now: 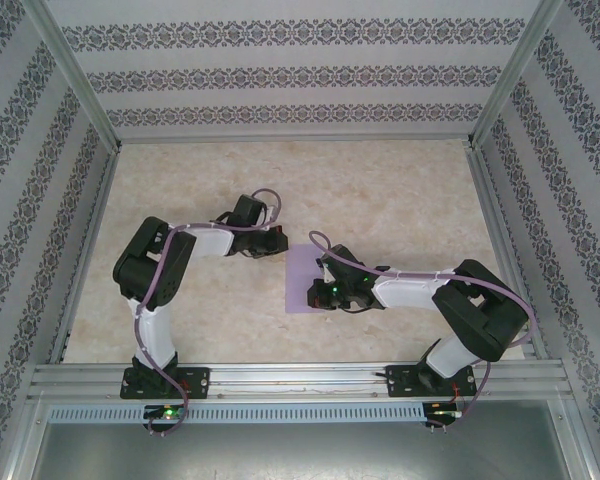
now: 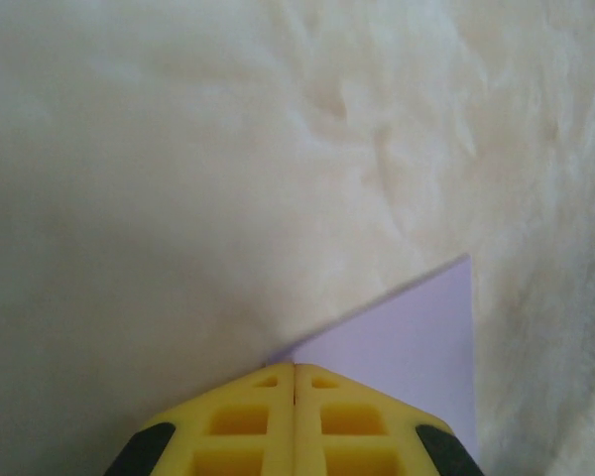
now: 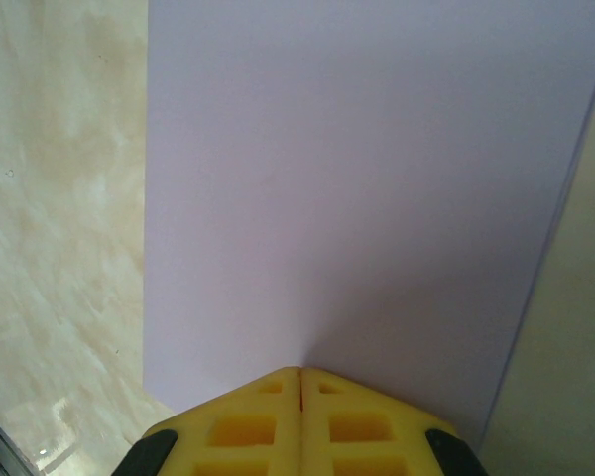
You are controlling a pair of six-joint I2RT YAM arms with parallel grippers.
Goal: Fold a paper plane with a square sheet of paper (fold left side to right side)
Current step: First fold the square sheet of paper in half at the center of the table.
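Square sheet of paper (image 1: 296, 278) lies flat on the table (image 1: 410, 200), just below the middle of the top view. Left gripper (image 2: 295, 369): jaws closed together with nothing between them. Its tip sits at the sheet's edge by a corner, with lavender showing lower right in the left wrist view. Right gripper (image 3: 300, 372): also closed and empty, tip down over the sheet near the bottom of that frame. Contact is likely but can't be confirmed. A thin second line runs along the sheet's right edge in the right wrist view, maybe a doubled layer, can't tell.

The step looks like pinning and pressing for the left-to-right fold. To do it well, use one closed tip as an anchor and run the other along the fold line with light pressure, matching the edges before creasing. Thin paper will probably skid or buckle if shoved sideways.

Room: bare table all around, most of it toward the top of the top view. The aluminium rail (image 1: 300, 372) at the bottom is well apart from the sheet. The two wrists are near each other, so there is a clash risk.
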